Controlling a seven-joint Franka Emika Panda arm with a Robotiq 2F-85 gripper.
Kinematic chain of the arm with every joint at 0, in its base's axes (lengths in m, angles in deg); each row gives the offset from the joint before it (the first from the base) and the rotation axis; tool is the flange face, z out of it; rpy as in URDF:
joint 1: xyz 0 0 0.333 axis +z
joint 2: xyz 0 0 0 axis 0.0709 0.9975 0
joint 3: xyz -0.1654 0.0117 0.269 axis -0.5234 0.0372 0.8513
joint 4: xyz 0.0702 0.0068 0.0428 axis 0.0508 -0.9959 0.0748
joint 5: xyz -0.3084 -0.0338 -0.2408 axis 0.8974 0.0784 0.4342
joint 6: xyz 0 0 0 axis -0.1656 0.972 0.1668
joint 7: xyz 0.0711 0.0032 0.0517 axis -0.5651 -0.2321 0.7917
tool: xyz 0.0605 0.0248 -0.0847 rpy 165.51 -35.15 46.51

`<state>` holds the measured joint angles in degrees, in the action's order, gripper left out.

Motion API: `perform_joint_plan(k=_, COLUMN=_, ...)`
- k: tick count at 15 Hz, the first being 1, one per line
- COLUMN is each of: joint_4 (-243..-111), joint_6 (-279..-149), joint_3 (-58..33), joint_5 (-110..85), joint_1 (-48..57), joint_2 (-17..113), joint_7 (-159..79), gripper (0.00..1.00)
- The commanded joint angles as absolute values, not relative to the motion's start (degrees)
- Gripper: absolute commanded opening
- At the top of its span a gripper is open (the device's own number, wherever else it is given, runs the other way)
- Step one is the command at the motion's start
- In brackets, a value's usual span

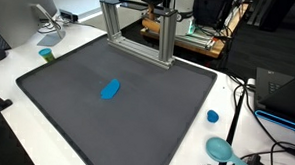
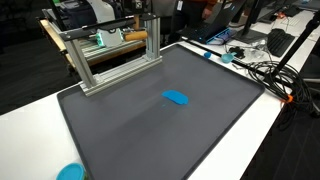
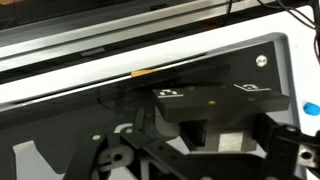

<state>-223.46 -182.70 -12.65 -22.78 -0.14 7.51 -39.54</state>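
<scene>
Blue object (image 1: 110, 89) at mat (image 1: 171, 119) centre; tool (image 3: 205, 140) well apart, near frame (image 1: 140, 24).

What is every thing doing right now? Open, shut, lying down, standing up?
gripper, open, holding nothing.
blue object, lying flat on the mat, untouched.
gray mat, spread flat on the white table.
metal frame, standing upright at the mat's edge.
blue cap, resting on the table beside the mat.
</scene>
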Motion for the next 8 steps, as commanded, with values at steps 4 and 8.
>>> perform_joint_plan(k=4, joint_4=-228.5, joint_6=-185.5, joint_3=-13.6, joint_5=-27.1, joint_1=0.0, joint_2=-1.2, joint_7=-36.9, gripper=1.00)
perform_joint_plan(k=8, joint_4=-229.2, joint_6=-186.1, joint_3=-13.8, joint_5=-27.6, joint_1=-0.8, joint_2=-3.7, joint_7=-37.5, gripper=1.00)
